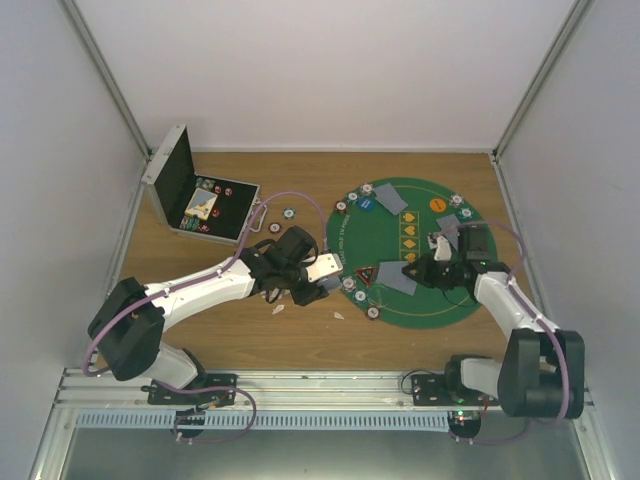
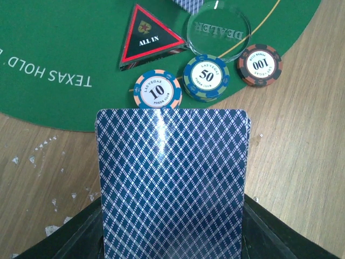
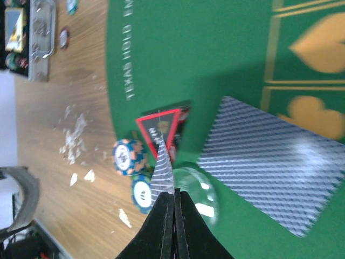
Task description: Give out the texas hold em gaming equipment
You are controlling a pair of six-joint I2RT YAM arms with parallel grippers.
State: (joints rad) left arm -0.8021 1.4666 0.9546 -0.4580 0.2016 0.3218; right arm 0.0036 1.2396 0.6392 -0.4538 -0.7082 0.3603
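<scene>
1. The left gripper [image 2: 173,243] is clamped on a blue-backed card [image 2: 172,178], which sits back up between its two dark fingers [image 2: 75,240]. Whether this is one card or a thin stack cannot be told.
2. That card's long axis runs straight out from the gripper. Its far short edge is just beside the 10 chip [image 2: 158,90], at the rim of the green mat [image 2: 54,43].
3. The 10 chip, the 50 chip [image 2: 206,78] and the 100 chip [image 2: 260,65] lie in a row along that rim. Just behind them are the triangular token [image 2: 150,39] and the clear dealer button [image 2: 218,36].
4. The right gripper [image 3: 173,200] has its jaws pressed together on an edge-on card [image 3: 161,162]. It is held thin side toward the wrist camera, with its long axis pointing out from the fingertips over the triangular token.
5. A flat card [image 3: 269,172] lies back up on the mat near the dealer button, its long axis diagonal in the right wrist view.
</scene>
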